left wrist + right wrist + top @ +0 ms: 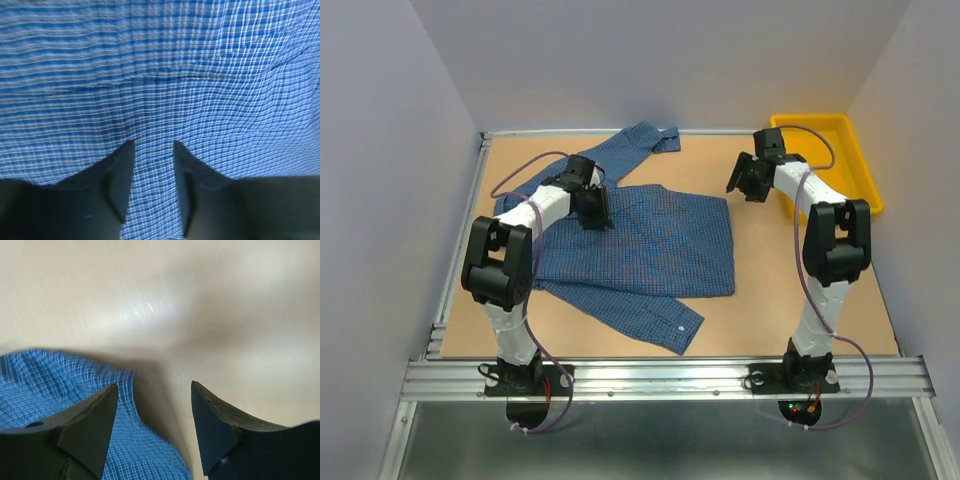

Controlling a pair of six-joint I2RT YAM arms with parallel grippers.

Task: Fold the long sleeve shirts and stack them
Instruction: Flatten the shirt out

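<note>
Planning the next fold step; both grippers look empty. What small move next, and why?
Probably move the right gripper to the shirt body's far right corner and pinch it: that corner lies spread out, not folded in, and both grippers stand open, holding nothing.

The shirt (660,245) is woven of checked cloth. The table (790,300) is surfaced in smooth, faintly glossy wood; the bin (850,165) is moulded in plastic.
</note>
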